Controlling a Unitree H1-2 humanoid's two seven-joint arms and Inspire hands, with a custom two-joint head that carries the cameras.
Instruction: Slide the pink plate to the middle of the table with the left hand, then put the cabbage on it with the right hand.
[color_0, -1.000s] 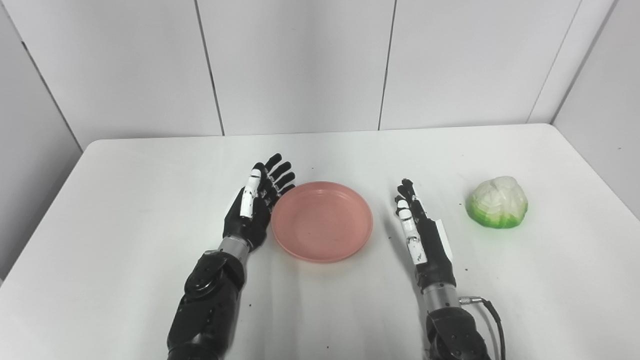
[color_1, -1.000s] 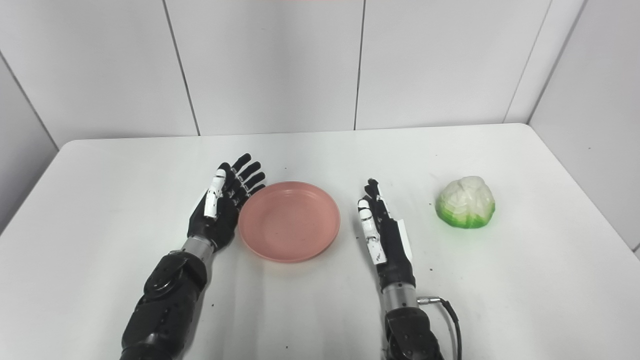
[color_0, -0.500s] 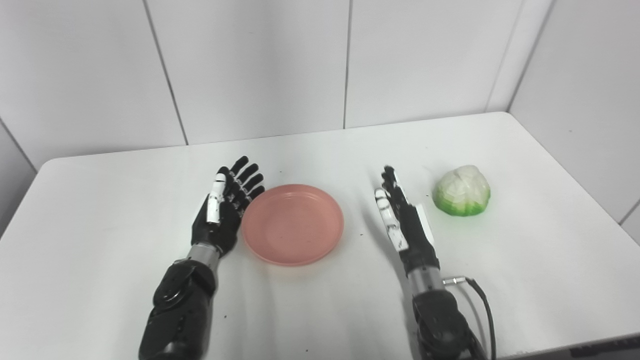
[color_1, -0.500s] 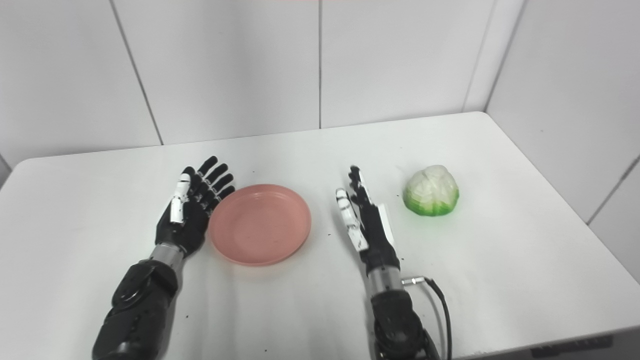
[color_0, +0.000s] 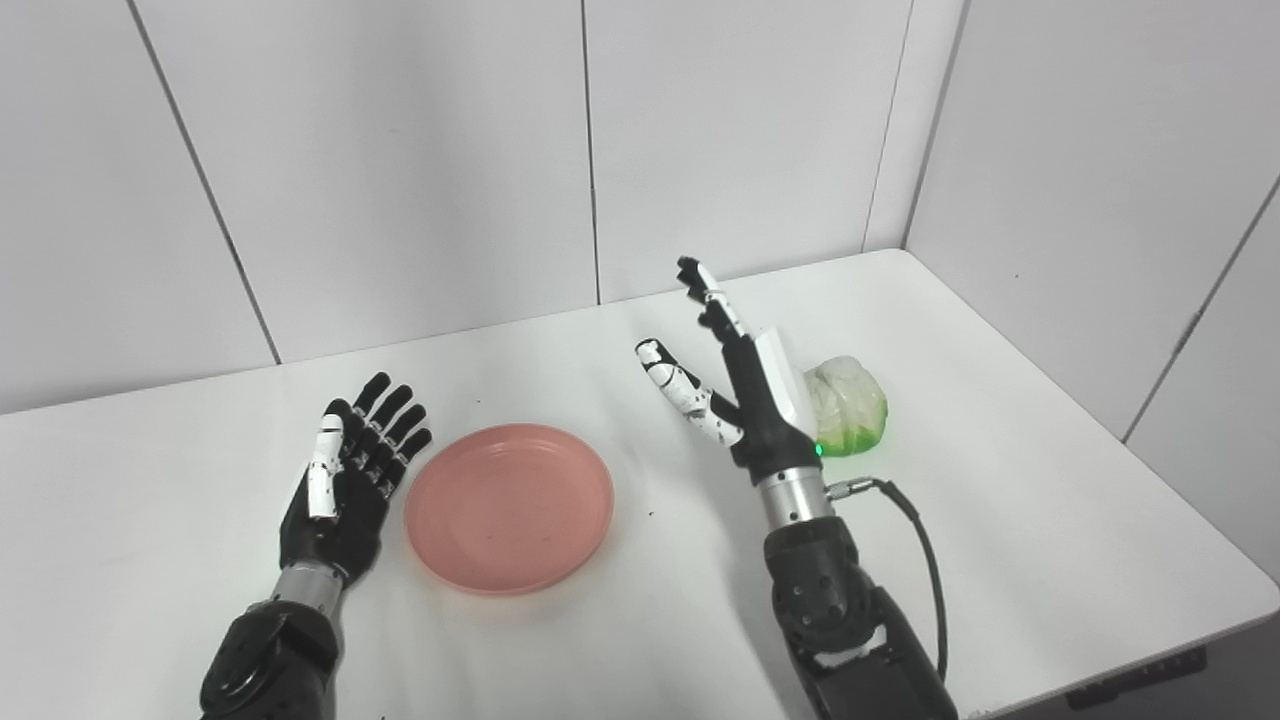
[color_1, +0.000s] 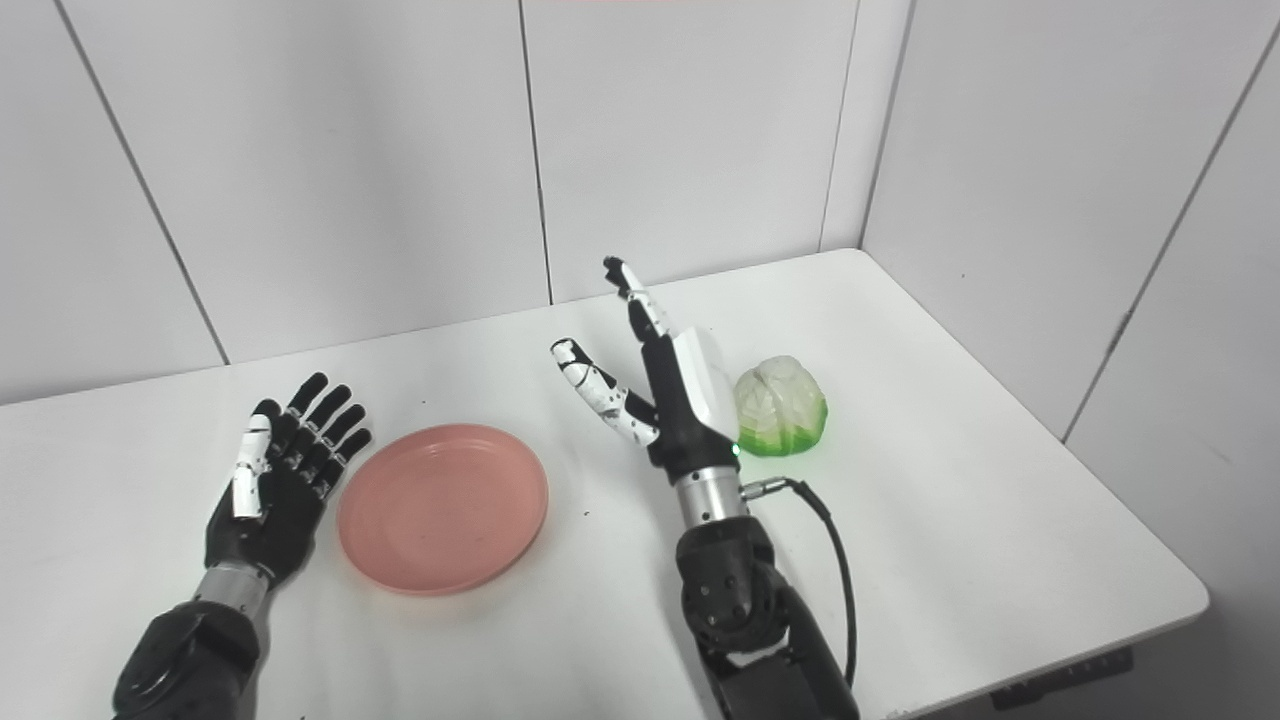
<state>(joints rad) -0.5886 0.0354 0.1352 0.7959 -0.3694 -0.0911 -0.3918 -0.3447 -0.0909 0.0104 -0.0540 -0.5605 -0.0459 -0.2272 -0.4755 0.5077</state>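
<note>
The pink plate lies flat on the white table, empty. My left hand lies open just left of the plate, palm up, fingers spread, a small gap from the rim. My right hand is open and raised above the table, fingers pointing up, thumb out to the left. The green and white cabbage sits on the table just right of and behind the right hand, partly hidden by it. The hand is not touching it. In the right eye view the cabbage shows more fully.
White wall panels stand behind and to the right of the table. The table's right edge and front right corner are in view. A black cable loops from the right wrist.
The camera has swung right and tilted, shifting the whole picture. My right hand has lifted off the table and moved up beside the cabbage. The plate has stayed put, and the left hand has drawn a little left, away from it.
</note>
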